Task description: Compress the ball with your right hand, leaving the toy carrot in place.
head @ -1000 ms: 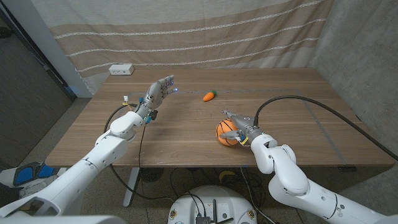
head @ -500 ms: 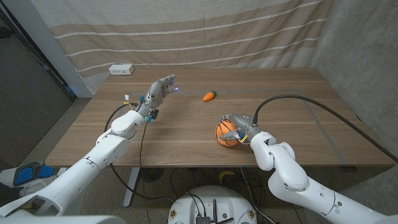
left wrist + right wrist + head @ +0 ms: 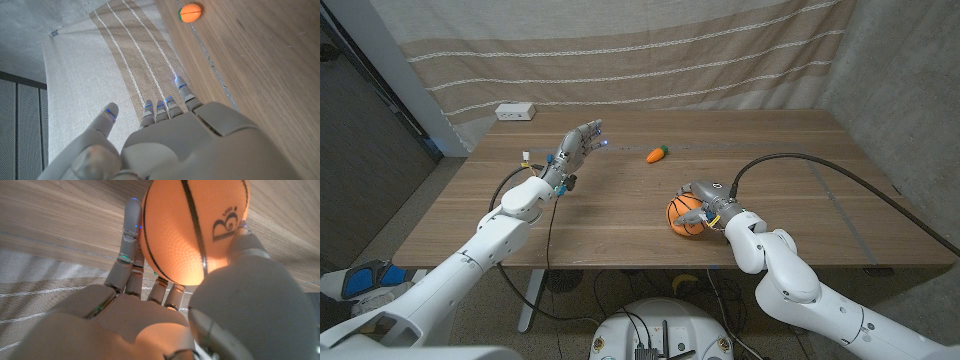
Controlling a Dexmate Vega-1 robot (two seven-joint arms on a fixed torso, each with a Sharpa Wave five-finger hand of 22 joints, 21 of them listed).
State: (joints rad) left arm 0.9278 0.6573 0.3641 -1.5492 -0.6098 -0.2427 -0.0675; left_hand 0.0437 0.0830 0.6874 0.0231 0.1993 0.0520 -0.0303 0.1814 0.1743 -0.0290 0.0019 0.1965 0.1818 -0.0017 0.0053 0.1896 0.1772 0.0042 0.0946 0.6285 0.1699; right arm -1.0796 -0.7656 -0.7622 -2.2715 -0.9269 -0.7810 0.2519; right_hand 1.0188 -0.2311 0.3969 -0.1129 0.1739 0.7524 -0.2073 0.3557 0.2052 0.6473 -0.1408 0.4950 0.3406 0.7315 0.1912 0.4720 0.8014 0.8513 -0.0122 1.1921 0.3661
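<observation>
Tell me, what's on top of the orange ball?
The robot's right hand is on the ball, fingers wrapped over one side and thumb on the other. The hand covers part of the ball, and where it meets the wooden table stays hidden.

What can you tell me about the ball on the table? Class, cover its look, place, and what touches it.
The ball is orange with black seams like a small basketball, a pebbled skin and a dark printed logo. It sits on the wooden table toward the robot's right, nearer the front edge than the toy carrot, which lies apart from it. The right hand grips it, fingers on one side and thumb on the other.
</observation>
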